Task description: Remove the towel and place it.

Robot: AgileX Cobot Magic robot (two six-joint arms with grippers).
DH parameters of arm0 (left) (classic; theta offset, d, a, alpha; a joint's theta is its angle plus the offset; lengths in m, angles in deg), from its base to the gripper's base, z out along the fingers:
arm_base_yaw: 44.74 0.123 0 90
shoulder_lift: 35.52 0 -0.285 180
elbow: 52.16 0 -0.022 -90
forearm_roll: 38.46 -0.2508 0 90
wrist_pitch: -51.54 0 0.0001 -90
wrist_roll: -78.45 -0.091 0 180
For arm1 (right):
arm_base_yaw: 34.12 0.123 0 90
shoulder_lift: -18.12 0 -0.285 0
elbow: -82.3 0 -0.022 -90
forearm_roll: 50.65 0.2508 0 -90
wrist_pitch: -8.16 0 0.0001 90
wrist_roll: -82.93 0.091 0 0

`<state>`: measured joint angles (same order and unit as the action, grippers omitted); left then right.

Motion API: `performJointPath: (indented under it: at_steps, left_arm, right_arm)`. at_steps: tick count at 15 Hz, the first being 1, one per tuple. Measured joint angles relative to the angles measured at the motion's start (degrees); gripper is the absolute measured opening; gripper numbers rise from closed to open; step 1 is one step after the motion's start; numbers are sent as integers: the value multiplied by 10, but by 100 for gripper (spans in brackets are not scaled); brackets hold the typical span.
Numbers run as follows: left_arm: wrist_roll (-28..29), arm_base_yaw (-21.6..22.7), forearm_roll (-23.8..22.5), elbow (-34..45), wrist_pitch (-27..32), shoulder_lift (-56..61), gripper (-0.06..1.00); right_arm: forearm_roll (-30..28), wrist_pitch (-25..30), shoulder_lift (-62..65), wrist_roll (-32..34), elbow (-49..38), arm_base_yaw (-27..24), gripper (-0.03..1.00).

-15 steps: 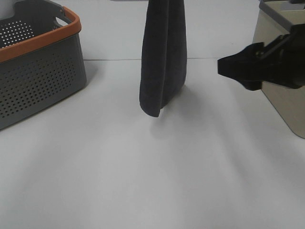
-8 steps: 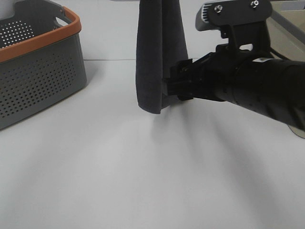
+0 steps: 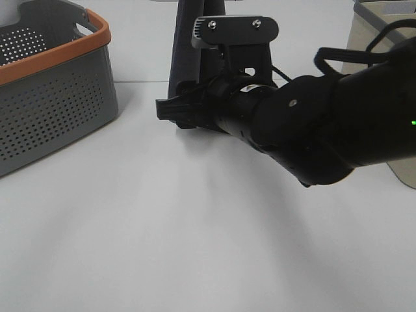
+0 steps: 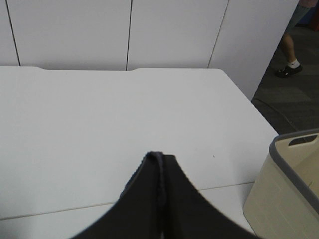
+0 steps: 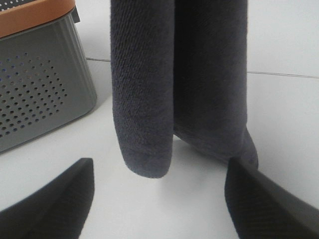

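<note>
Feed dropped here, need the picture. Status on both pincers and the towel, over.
Left pincer shut on towel, towel hanging folded. Right pincer open at towel's lower end, no grip yet. Towel between them; basket off to left.

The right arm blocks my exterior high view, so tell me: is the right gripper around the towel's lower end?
Observer: In the right wrist view the right gripper is open, one finger either side of the towel's hanging end, not closed on it.
Operator: And the towel's top? It runs off my frame.
Observer: The left wrist view shows its top edge bunched into a ridge, with the left gripper shut on it; its fingers are hidden.
Operator: How does it hang?
Observer: In two vertical folds, the one nearer the grey basket reaching lower.
</note>
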<state>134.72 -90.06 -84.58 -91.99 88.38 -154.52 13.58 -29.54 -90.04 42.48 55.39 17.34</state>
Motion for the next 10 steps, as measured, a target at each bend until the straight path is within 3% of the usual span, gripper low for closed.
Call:
performJointPath:
  at_steps: [3,6,10]
  left_arm:
    - [9,-26,-48,-36,-7,-25,0]
    - [7,-37,-60,-46,-17,-34,0]
    - [9,-37,-64,-47,-18,-41,0]
  right_arm:
    - [0,0,-40,17,42,0,72]
    - [11,-14,-77,24,73,0,72]
    - [83,-83,-132,26,120,0,72]
